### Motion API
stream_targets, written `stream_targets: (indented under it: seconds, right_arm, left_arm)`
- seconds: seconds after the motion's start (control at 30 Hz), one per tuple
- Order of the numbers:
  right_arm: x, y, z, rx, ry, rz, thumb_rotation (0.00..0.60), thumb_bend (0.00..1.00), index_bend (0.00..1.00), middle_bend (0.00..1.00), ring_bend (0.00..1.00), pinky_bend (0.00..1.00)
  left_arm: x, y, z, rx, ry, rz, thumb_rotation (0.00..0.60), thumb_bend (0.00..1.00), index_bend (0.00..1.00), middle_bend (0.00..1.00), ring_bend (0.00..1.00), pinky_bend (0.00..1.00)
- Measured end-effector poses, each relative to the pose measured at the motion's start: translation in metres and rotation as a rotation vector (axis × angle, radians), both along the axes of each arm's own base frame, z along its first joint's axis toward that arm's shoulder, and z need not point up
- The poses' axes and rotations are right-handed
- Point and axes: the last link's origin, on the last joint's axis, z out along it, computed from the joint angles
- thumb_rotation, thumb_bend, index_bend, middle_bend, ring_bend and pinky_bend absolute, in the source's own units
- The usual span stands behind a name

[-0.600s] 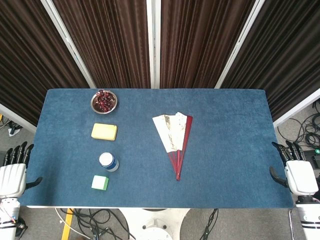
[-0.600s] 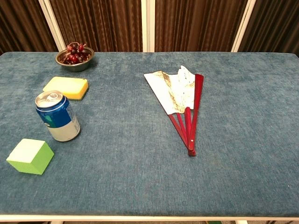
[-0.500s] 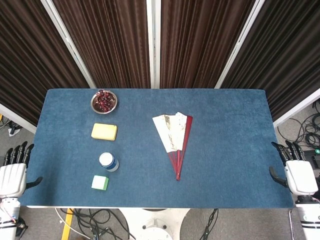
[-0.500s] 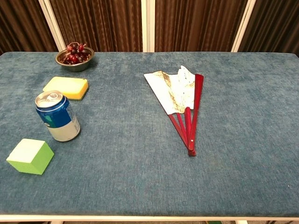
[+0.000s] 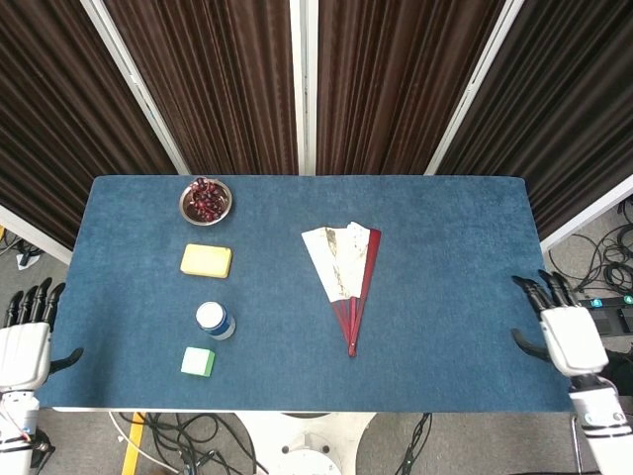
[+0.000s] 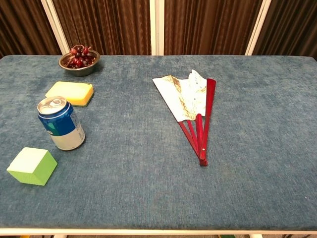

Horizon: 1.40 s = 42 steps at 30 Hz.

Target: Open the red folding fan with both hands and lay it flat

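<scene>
The red folding fan [image 5: 346, 272] lies partly spread on the blue table, its white leaf pointing away and its red pivot end toward me; the chest view shows the same fan [image 6: 193, 106] right of centre. My left hand [image 5: 25, 346] hovers off the table's front left corner, fingers apart and empty. Just past the front right edge is my right hand [image 5: 559, 332], fingers spread and holding nothing. Both hands are far from the fan and neither shows in the chest view.
Along the left side stand a metal bowl of grapes [image 5: 206, 201], a yellow sponge [image 5: 206, 260], a blue can [image 5: 215, 320] and a green cube [image 5: 198, 361]. Dark curtains hang behind the table [image 5: 455, 297].
My right hand has shifted left and slightly away, toward the table's right edge. The left hand and the fan have not moved.
</scene>
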Motion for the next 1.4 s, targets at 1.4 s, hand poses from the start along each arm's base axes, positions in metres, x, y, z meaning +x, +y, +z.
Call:
stream_targets:
  seconds: [1.4]
  right_arm:
    - [0.107,-0.144,-0.244,0.262,0.145,0.325,0.6,0.28,0.43,0.33,0.08,0.01]
  left_arm:
    - [-0.006,0.0,0.003,0.018,-0.031,0.0,0.6,0.0,0.1,0.01,0.0,0.05]
